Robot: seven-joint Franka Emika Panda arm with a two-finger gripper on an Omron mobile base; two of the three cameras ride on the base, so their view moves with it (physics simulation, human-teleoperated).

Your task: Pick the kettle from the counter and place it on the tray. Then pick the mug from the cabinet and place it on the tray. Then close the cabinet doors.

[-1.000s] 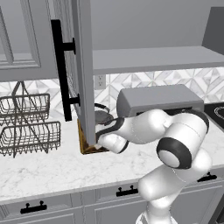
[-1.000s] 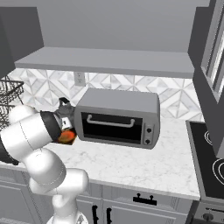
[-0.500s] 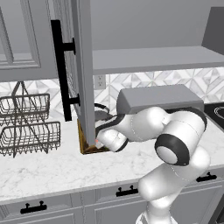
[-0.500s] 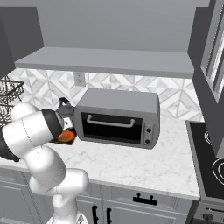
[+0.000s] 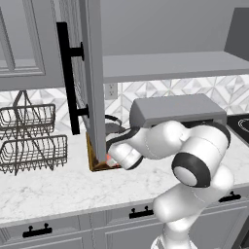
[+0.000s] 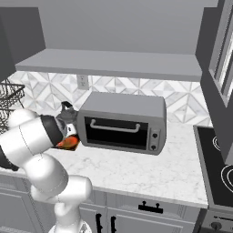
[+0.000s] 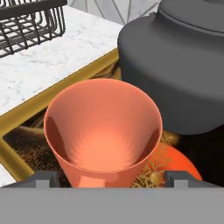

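The orange-red mug (image 7: 103,131) stands upright on the tray (image 7: 57,94), close beside the dark grey kettle (image 7: 175,65), which also sits on the tray. My gripper (image 7: 105,180) is open, one fingertip on each side of the mug's base with a gap to its wall. From the left base view, the hand sits low over the tray's golden corner (image 5: 95,163), partly hidden by the open cabinet door (image 5: 92,78). In the right base view the mug (image 6: 69,143) peeks out past my arm below the kettle (image 6: 68,111).
The grey toaster oven (image 5: 175,109) stands just to the right of the tray. Wire baskets (image 5: 31,141) sit to the left on the marble counter (image 5: 58,189). The open door's black bar handle (image 5: 68,78) hangs above the tray. A stove (image 6: 218,168) is at the far right.
The jaws have opened wide and let go of the mug, which now rests on the tray. The arm has barely shifted.
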